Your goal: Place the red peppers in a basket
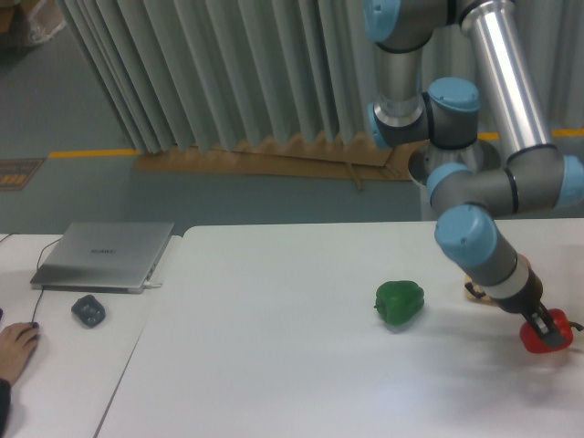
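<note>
At the far left edge of my view a person's hand (16, 349) rests on the side desk, left of the green bell pepper (400, 303), which I use as my landmark. Just right of the hand sits a dark computer mouse (88, 311), and behind it a closed silver laptop (104, 255) with pale lettering on its lid that is too small for me to read.

On the white table (274, 365) the green bell pepper stands alone near the middle-right, well apart from everything to its left. I see no basket or other container anywhere in this view.

Right of the green pepper, the UR5e arm (474, 242) reaches down from above and behind. Behind its wrist, a tan-and-orange object (475, 291) shows only partly; I cannot tell what it is.

Further right of the green pepper, near the table's right edge, the gripper (547, 328) is at the red pepper (547, 337). Its dark fingers sit against the pepper's top, and they seem to pinch it, but at this size I cannot tell how wide they stand or whether they truly grip. The red pepper sits low, at or just above the tabletop.
</note>
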